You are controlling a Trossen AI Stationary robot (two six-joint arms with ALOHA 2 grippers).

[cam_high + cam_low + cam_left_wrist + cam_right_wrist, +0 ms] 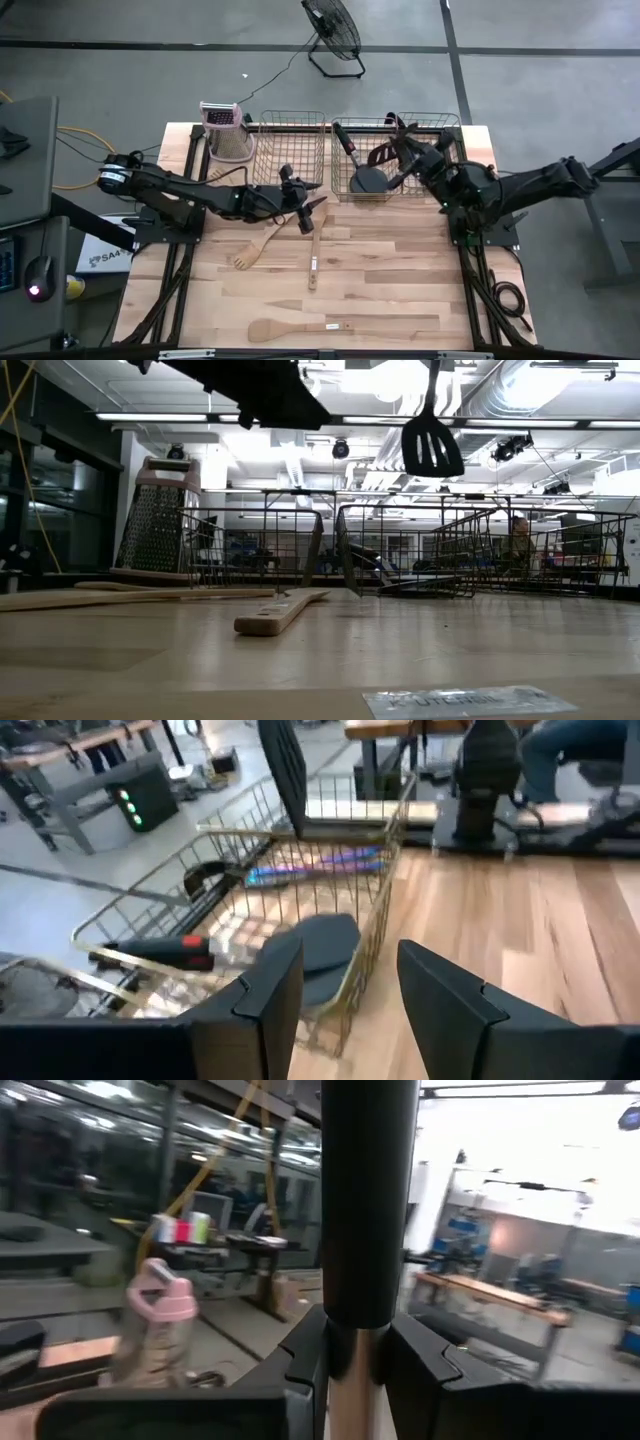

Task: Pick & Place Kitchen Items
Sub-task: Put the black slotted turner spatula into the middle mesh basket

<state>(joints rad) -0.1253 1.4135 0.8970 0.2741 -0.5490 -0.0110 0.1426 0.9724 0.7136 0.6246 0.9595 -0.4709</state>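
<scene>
Seen from above, the left gripper (313, 212) hangs over the wooden table (400, 280) just in front of two wire baskets (290, 150), while the right gripper (400, 160) sits above the right-hand basket, holding a black spatula (362, 172). A box grater (228, 132) stands beside the left basket. Three wooden utensils lie apart on the tabletop: a forked spoon (255, 248), a narrow spatula (313, 262) and a broad spatula (290, 328).

Black spatula (431, 444), light wooden spoons (255, 248), gold wire baskets (385, 910), iridescent blue-purple cutlery (315, 866)
</scene>
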